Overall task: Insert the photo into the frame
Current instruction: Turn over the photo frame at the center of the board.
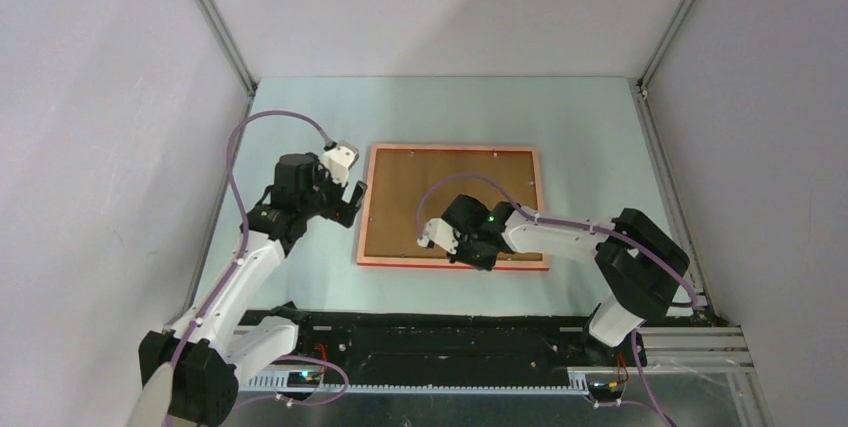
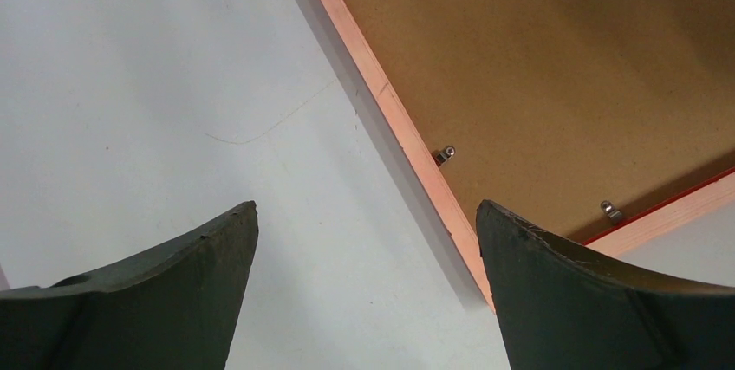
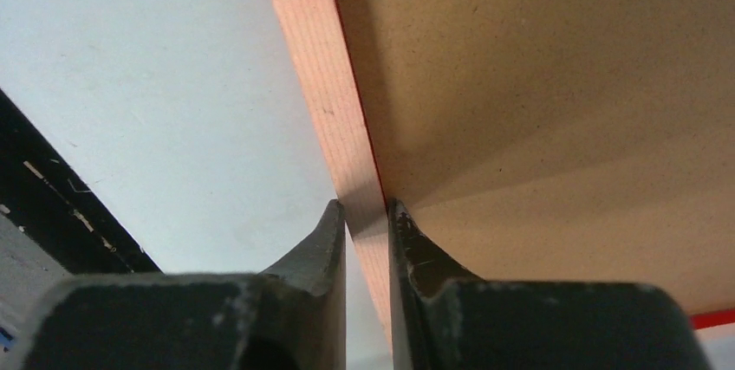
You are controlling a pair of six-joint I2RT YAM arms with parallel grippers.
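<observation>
"Top external view first: how far along are we?"

"Hard to say. The frame (image 1: 452,148) lies flat at the centre of the worktop (image 1: 580,117), back side up, with the brown backing board (image 1: 400,187) filling it. The photo shows in none of the three views; whether it is under the board or somewhere else, I cannot tell. My judgement: either the photo is already in and only closing up is left, or the whole job is ahead and the board has to come out first."

"Grippers?"

"Right gripper (image 3: 366,214) is at the lower edge of the frame. In its wrist view the jaws stand narrow, one on each side of the pale wood rail, pinching it. Left gripper (image 2: 366,210) hovers by the frame's left rail, jaws spread wide, holding nothing."

"Anything in the way?"

"Two small metal clips (image 2: 445,154) sit on the inner edge near the frame's lower left corner, at the board's margin. My guess is they must turn before the board can shift. The right arm's purple cable (image 1: 470,179) loops over the board."
</observation>
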